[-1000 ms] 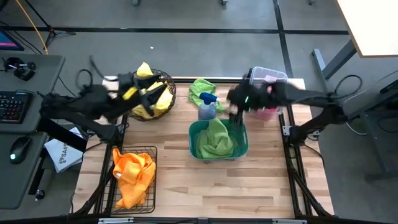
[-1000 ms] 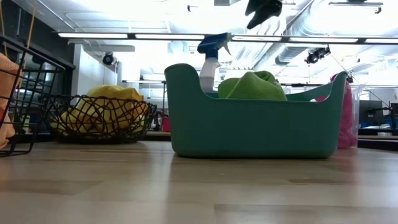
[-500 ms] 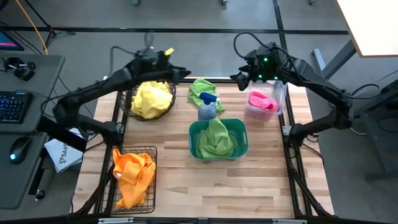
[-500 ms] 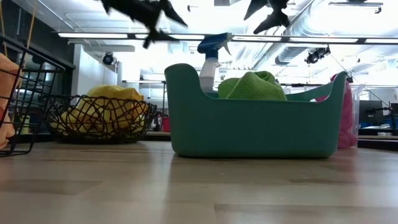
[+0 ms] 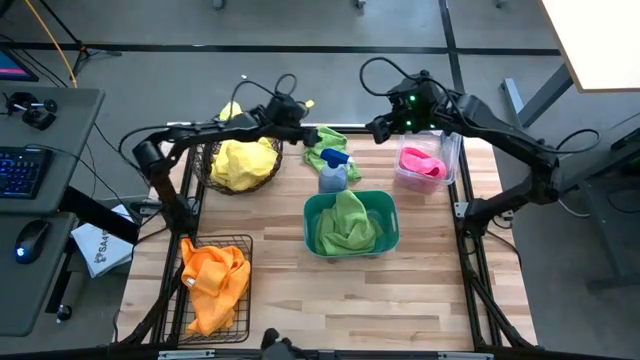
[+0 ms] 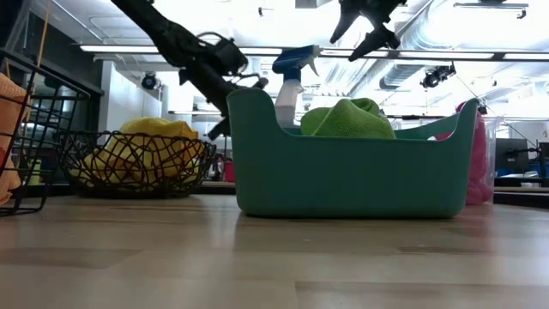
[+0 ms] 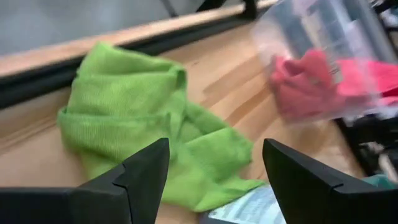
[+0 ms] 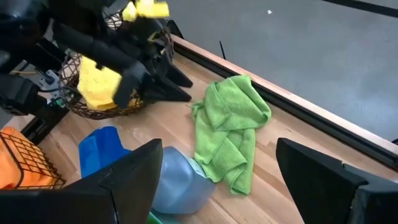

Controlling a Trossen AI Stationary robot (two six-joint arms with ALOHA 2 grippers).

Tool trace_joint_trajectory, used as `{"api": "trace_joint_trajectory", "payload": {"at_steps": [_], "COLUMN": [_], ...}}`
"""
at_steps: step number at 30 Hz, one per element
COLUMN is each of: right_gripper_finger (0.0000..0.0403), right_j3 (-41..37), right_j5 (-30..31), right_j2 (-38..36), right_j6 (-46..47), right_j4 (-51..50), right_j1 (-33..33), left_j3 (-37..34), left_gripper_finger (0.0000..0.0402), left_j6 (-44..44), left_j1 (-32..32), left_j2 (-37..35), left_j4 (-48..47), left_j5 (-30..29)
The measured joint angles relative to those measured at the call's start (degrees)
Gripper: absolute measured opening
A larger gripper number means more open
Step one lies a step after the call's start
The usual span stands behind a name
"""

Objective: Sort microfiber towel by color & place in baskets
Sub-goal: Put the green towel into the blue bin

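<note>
A loose lime green towel (image 5: 324, 148) lies crumpled flat on the table near its far edge, just behind the blue-grey spray bottle (image 5: 333, 173). My left gripper (image 5: 298, 132) is open and hovers just left of this towel; in its wrist view the towel (image 7: 149, 121) lies ahead, between the open fingers. My right gripper (image 5: 378, 128) is open, high above the table, to the towel's right and beside the clear bin (image 5: 428, 160) of pink towels. Yellow towels fill the round wire basket (image 5: 243, 160). Orange ones lie in the rectangular wire basket (image 5: 213, 285), a green one in the teal tub (image 5: 350, 225).
The spray bottle (image 8: 155, 180) stands upright between the loose green towel and the teal tub (image 6: 352, 172). Both arms reach toward the same far middle stretch of the table. Bare wood shows on the near half, right of the rectangular basket.
My left arm has swung from over the round basket toward the table's right and come down beside the loose green towel. My right gripper has moved toward the far edge. No towel has moved on the table.
</note>
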Motion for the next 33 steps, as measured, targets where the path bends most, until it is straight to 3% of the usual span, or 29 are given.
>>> {"api": "trace_joint_trajectory", "payload": {"at_steps": [10,16,20,24,29,33], "right_gripper_finger": [0.0310,0.0310,0.0310,0.0310,0.0309,0.0309], "right_j3": [0.0,0.0,0.0,0.0,0.0,0.0], "right_j5": [0.0,-0.1,-0.1,-0.1,-0.1,-6.9], "right_j2": [0.7,0.7,0.7,0.7,3.0,8.0], "right_j6": [-2.3,-4.1,-5.1,-5.1,-2.5,-3.2], "right_j4": [-0.1,-0.1,-0.1,0.3,3.8,9.9], "right_j1": [0.0,0.0,0.0,-0.1,-2.5,-5.8], "left_j3": [0.1,0.5,4.6,9.5,14.4,15.1], "left_gripper_finger": [0.0218,0.0209,0.0209,0.0209,0.0209,0.0209], "left_j6": [5.6,5.7,10.7,15.5,19.9,22.6], "left_j1": [-4.3,-4.9,-4.9,-4.9,-3.1,0.2], "left_j2": [5.9,4.5,2.9,1.0,-5.9,-15.6], "left_j4": [-1.6,-1.7,-1.1,-1.8,-3.7,-3.8], "left_j5": [-12.1,-11.9,-11.8,-7.9,-5.5,-4.4]}}
